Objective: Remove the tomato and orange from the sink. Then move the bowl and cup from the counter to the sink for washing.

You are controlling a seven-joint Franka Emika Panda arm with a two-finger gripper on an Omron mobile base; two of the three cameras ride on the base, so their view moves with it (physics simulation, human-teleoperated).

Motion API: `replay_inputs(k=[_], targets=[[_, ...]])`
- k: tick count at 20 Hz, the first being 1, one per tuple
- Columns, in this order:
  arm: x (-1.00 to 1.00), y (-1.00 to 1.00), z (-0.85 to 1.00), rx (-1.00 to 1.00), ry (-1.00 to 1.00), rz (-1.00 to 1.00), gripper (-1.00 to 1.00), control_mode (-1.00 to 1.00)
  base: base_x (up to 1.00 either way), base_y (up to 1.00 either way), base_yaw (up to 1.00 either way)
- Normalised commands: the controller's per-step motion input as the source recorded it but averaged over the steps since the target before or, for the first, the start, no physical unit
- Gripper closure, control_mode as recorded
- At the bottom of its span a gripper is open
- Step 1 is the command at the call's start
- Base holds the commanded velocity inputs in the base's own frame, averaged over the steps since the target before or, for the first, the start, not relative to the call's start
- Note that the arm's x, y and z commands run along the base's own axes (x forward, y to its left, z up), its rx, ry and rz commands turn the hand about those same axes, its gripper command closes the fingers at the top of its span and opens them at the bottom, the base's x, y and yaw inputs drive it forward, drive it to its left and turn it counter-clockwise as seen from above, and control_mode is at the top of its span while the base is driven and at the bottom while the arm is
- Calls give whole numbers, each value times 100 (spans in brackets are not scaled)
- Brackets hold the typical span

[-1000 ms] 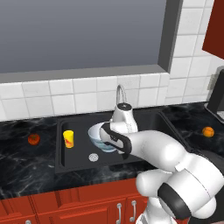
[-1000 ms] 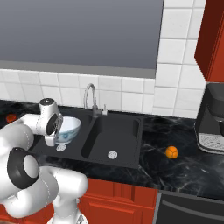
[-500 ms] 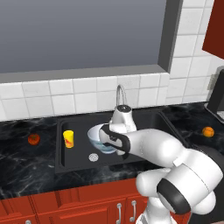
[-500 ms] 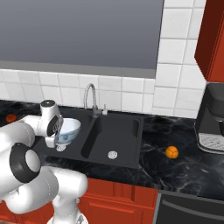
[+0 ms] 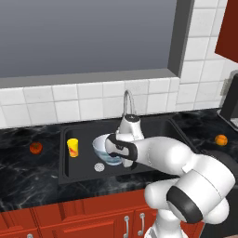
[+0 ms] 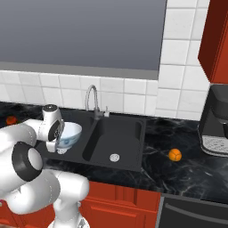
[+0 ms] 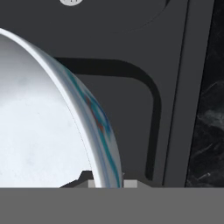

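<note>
Gripper (image 7: 106,178) pinched narrowly on the rim of the bowl (image 5: 105,149), one fingertip either side of the wall, holding it over the left basin of the sink (image 6: 127,133). Cup (image 5: 73,147) stands just left of the bowl, inside that basin; tomato (image 5: 36,147) farther out on the counter (image 5: 28,172); orange (image 6: 174,154) well apart on the opposite side.

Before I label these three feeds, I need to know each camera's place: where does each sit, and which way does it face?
Left base view: behind the arm's left, looking forward and down at the sink, cup and tomato; the arm rises from lower right.
Right base view: behind its right, over the faucet and orange; the arm rises from lower left.
Hand view: on the hand, looking along the gripper at the bowl rim.
All three share the bowl and sink.
</note>
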Motion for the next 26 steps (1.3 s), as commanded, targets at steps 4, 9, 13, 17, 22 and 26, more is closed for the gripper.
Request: replay_inputs(k=[4, 9, 13, 17, 22, 26], targets=[[0, 0, -16, 0, 0, -2, 100, -100, 0, 0, 0], [0, 1, -16, 0, 0, -2, 100, -100, 0, 0, 0], [3, 0, -14, 1, 0, 0, 100, -100, 0, 0, 0], [5, 1, -13, 1, 0, 0, 100, -100, 0, 0, 0], [7, 3, -13, 1, 0, 0, 100, -100, 0, 0, 0], [7, 3, -11, 0, 0, 0, 100, -100, 0, 0, 0]])
